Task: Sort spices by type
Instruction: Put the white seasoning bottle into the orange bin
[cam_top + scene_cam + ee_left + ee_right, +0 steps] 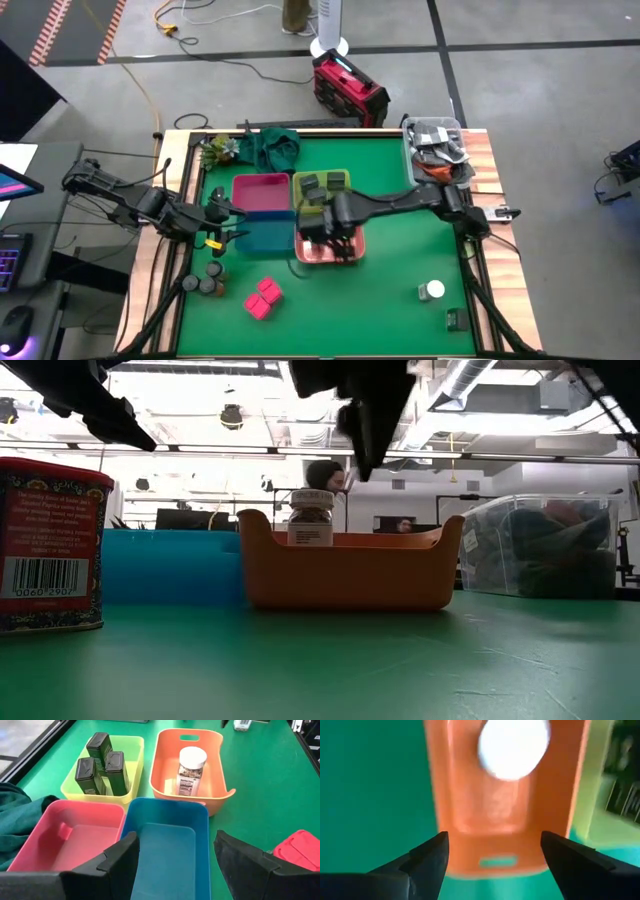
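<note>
My right gripper (492,855) is open and empty above the orange bin (345,255), where one white-topped round jar (190,770) stands upright on the bin's floor. My left gripper (175,865) is open and empty at the left end of the blue bin (262,237). Three dark grey square jars (100,767) stand in the yellow bin (335,179). Grey round jars (205,281) and bright pink square packets (263,297) sit on the mat at the near left. Another white-topped jar (432,291) stands at the near right.
The pink bin (260,190) is beside the yellow one. A clear tub of clutter (437,150) stands at the far right. A green cloth (272,146) and a small plant (216,150) lie at the far edge. A small dark object (452,320) lies near the front right.
</note>
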